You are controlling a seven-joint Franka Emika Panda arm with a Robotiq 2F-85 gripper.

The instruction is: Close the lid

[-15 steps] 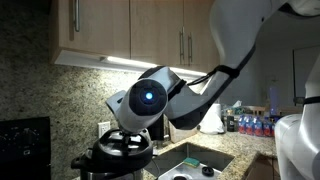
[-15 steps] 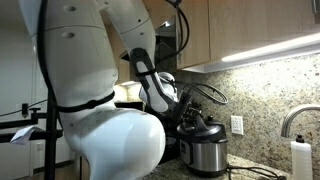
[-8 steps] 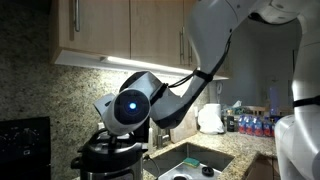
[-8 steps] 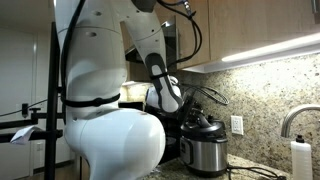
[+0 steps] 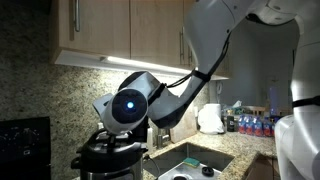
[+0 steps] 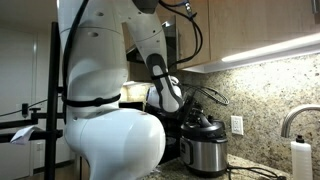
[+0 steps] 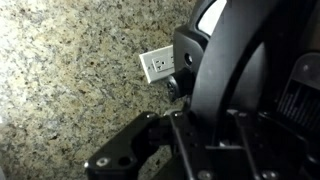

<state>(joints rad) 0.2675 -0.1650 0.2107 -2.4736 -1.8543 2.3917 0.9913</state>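
Lid (image 6: pixel 205 130) — just beneath closed jaws

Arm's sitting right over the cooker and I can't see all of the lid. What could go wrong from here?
1. The arm hides part of the lid in an exterior view, so it is unclear whether it sits level on the steel cooker. Pushing down might jam it crooked.
2. The hand is shut, but what it grips cannot be seen. A slip could knock the cooker toward the sink.
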